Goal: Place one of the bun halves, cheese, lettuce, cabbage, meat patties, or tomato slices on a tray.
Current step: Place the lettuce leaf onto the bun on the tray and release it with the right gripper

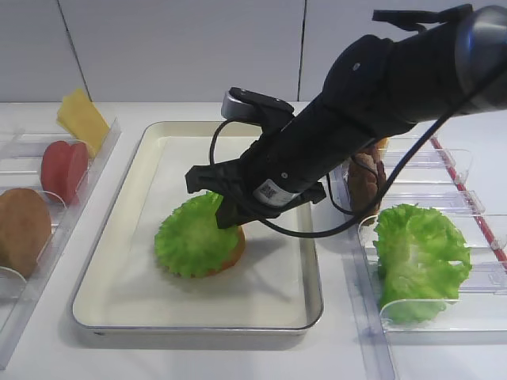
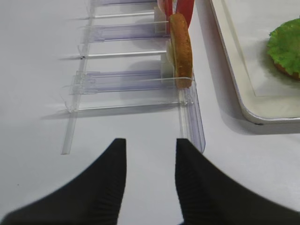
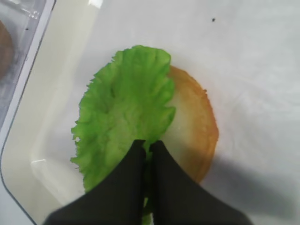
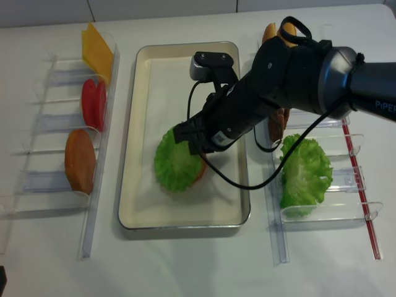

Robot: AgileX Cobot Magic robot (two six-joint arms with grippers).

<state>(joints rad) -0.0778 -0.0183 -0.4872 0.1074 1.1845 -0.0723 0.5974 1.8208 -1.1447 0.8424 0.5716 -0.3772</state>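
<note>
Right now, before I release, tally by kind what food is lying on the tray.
On the tray:
lettuce leaf: 1
bun half: 1
Total: 2

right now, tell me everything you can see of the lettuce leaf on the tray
The lettuce leaf is bright green, thin and roughly round, with a frilly ruffled edge and a creased middle. It lies draped over a bun half on the tray, shifted to one side so part of the bun's pale cut face and golden rim show. The right gripper is shut on the leaf's edge. It looks plastic-like and glossy.
</note>
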